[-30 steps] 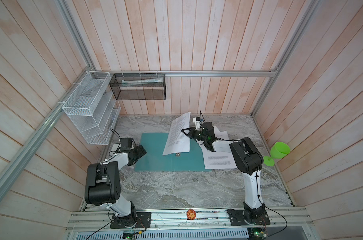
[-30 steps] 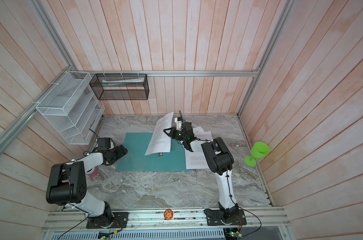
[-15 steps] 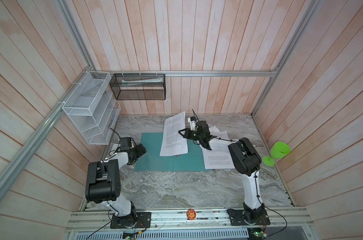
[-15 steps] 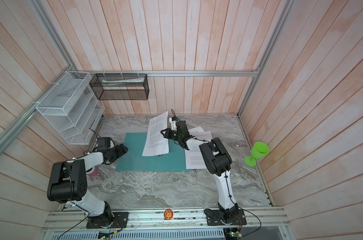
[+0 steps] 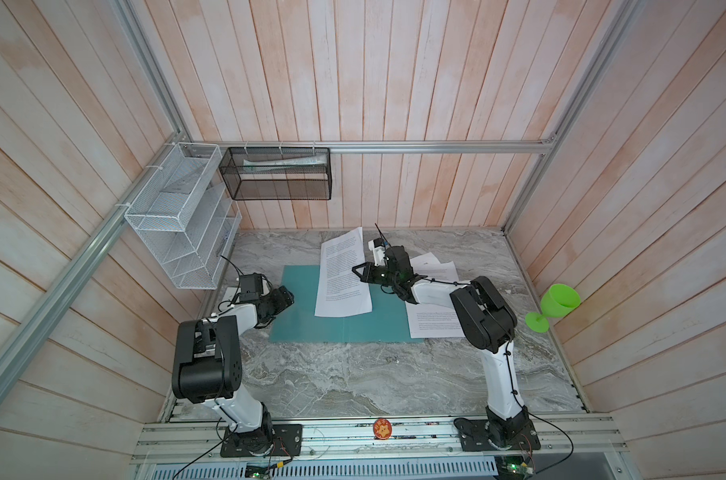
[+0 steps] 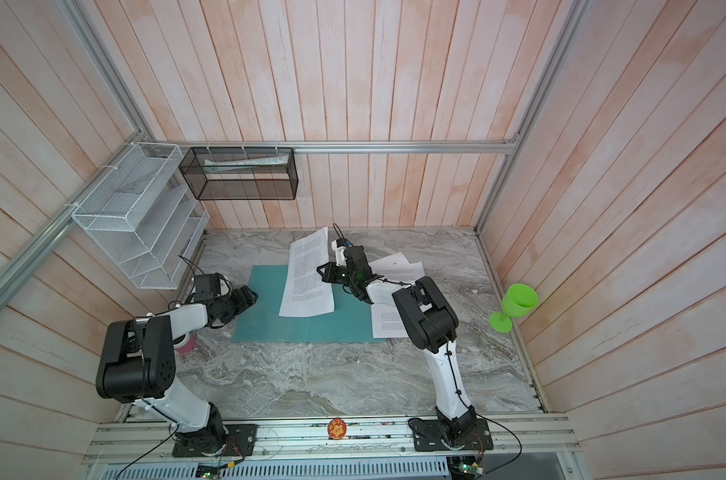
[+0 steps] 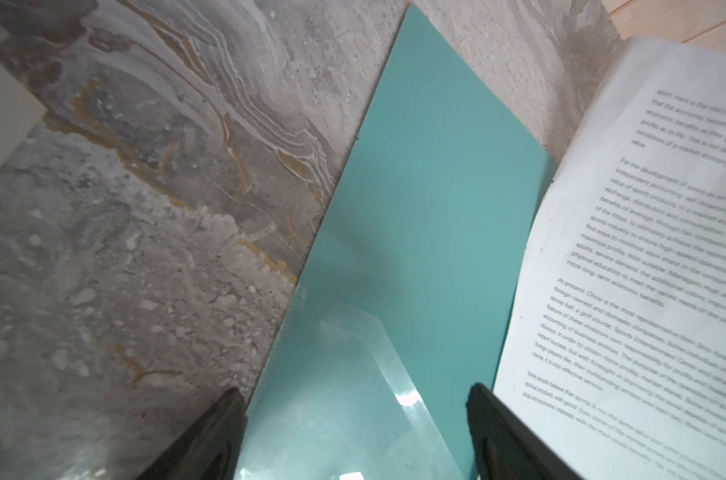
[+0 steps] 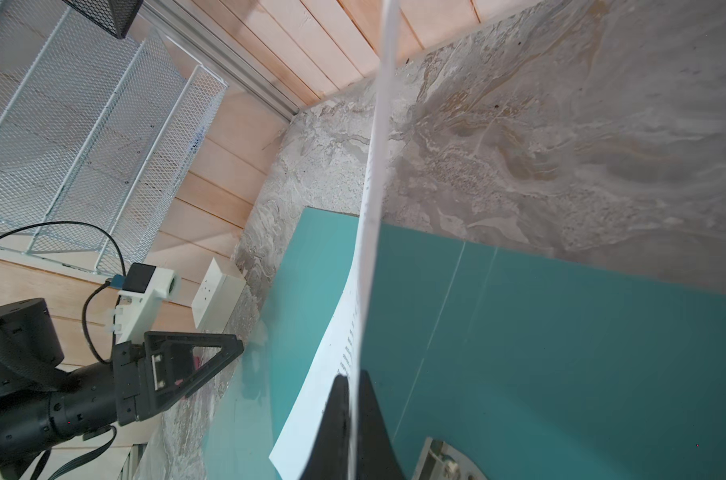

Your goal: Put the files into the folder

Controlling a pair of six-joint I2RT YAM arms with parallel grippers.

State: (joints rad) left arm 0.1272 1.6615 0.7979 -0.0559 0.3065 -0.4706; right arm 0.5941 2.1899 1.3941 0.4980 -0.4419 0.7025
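While the right tool pinches one file, the folder lies open.

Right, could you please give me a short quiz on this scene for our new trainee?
1. True or false: the right gripper is shut on a printed sheet.
2. The folder is: A lying open and flat; B closed; C standing upright.
3. Fill in: the left gripper, at the folder's left edge, is ____.
Key: 1 true; 2 A; 3 open.
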